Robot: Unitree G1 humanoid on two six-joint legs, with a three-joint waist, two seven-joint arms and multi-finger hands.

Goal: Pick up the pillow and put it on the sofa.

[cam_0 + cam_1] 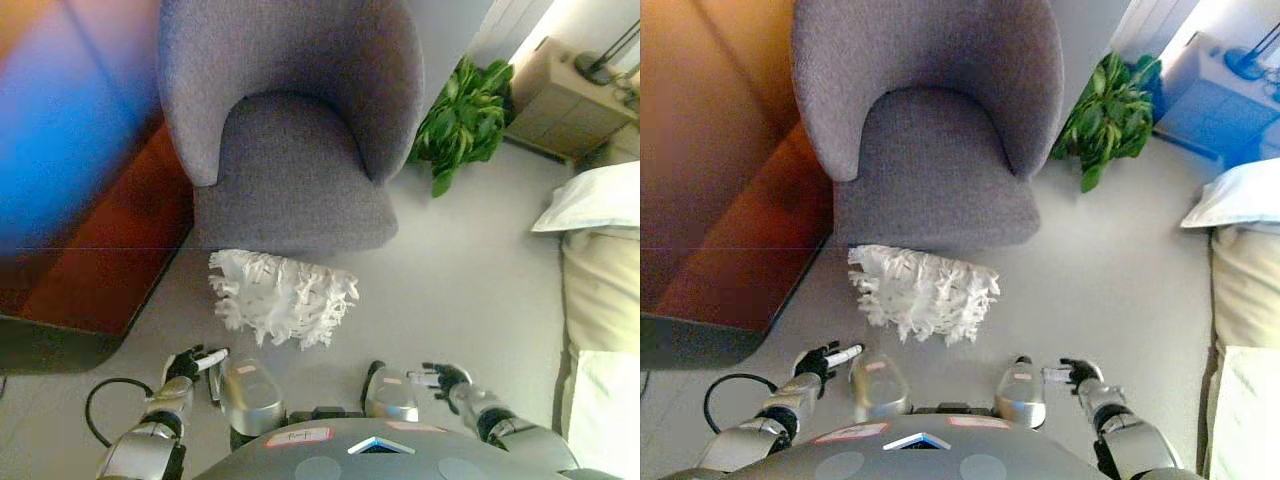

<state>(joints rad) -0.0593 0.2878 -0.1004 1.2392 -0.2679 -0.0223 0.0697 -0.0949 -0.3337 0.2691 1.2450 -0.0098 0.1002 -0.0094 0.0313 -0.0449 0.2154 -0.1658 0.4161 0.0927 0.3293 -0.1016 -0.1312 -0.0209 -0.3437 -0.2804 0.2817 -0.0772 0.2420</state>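
**A:** Pillow (283, 296) first: you have the white shaggy one lying on the floor (460, 270), touching the front foot of the grey sofa (295, 130) (really a rounded armchair). Its seat is bare, so nothing looks placed yet.

**B:** And your arms?

**A:** Both hang low, near the bottom edge, well short of the pillow. Your left robot hand (190, 365) shows fingers mostly straight, a white tip pointing toward the pillow, gripping nothing. Your right robot hand (443, 379) is likewise loose and empty. My guess is they sit wide apart so you can come at the pillow from both sides.

**B:** Anything you can't read?

**A:** Plenty. The pillow's fringe hides its true edges, so you can't tell how thick it is or whether part tucks under the sofa base. The bed (600, 290) on the right is cut off, as is the sofa's back, and the nightstand (565, 95) beyond the green plant (465, 115) is only partly visible.
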